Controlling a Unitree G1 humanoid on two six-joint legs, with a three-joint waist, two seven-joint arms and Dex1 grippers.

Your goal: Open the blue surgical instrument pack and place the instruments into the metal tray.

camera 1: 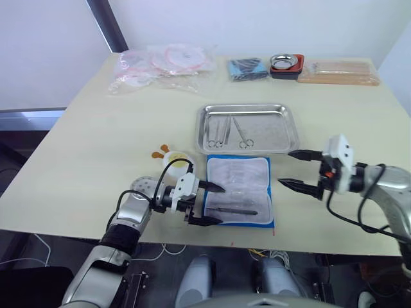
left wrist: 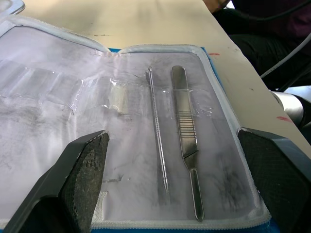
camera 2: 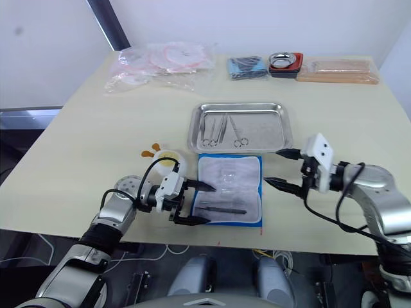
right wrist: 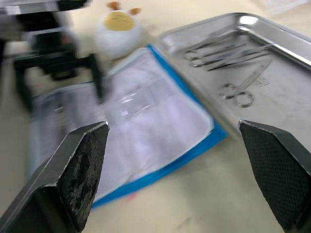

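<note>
Your blue surgical instrument pack (camera 1: 239, 190) is lying open and flat on the bench (camera 1: 83, 154), its whitish clear-pocketed lining facing up, just in front of the metal tray (camera 1: 247, 128) and nearly touching its near rim. Your left end effector (camera 1: 210, 204) is sitting at the pack's left edge with its two black fingers spread wide and holding nothing, the tips reaching over the lining. In the left wrist view two instruments are still lying in the pack between those fingers: a thin pointed probe (left wrist: 158, 145) and, just beside it, a flat ribbed handle (left wrist: 186, 134), side by side and not touching. Your right end effector (camera 1: 297, 169) is hovering near the pack's right edge, fingers wide apart and empty. In the tray, scissors and forceps (camera 1: 226, 131) are resting toward its left half. A small white and yellow toy (camera 1: 172, 157) is standing just left of the pack's far corner.
</note>
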